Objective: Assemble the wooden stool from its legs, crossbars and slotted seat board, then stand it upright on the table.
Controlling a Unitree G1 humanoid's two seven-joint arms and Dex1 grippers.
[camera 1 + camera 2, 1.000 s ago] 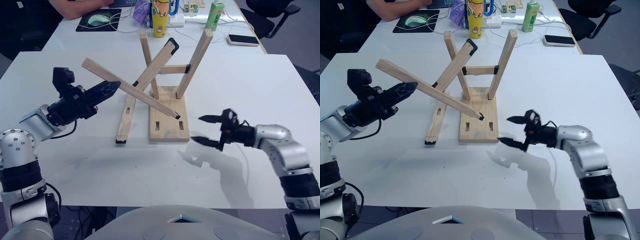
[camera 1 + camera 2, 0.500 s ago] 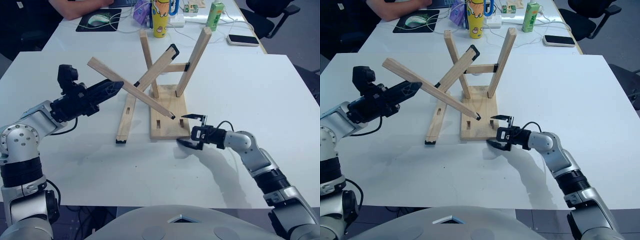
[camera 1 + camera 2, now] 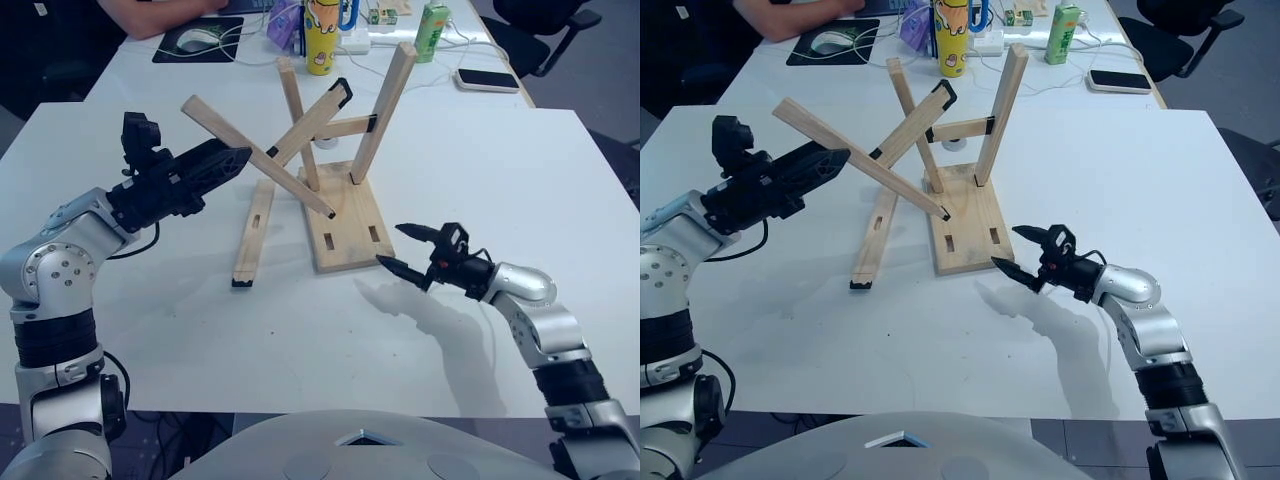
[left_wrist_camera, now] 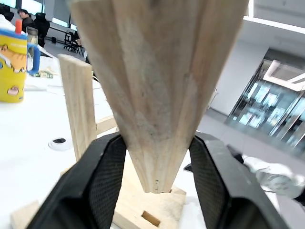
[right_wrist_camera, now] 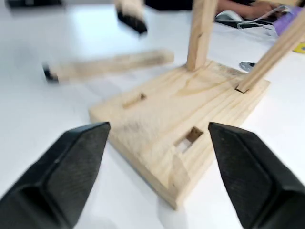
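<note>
Lying flat on the white table [image 3: 500,170], the pale slotted wooden seat board [image 3: 352,232] has two pale wooden legs [image 3: 385,110] standing in its far end, joined by a short wooden crossbar [image 3: 345,127]. A third, black-capped wooden piece [image 3: 318,118] is joined to the leg in the left gripper. By my reckoning the task is about half done: the near slots are empty, and turning the stool upright is not yet possible.

The left gripper [image 3: 238,160] is clamped around another black-tipped wooden leg [image 3: 290,185], whose tip hangs just above the board. The right gripper [image 3: 388,245] is spread wide at the board's near right corner, holding nothing. A slotted wooden bar [image 3: 252,230] lies loose just left of the board.

The joined piece moves with the held leg. Beyond, well apart, stand a yellow mug [image 3: 320,35], a green carton [image 3: 430,28] and a dark phone [image 3: 485,78].
</note>
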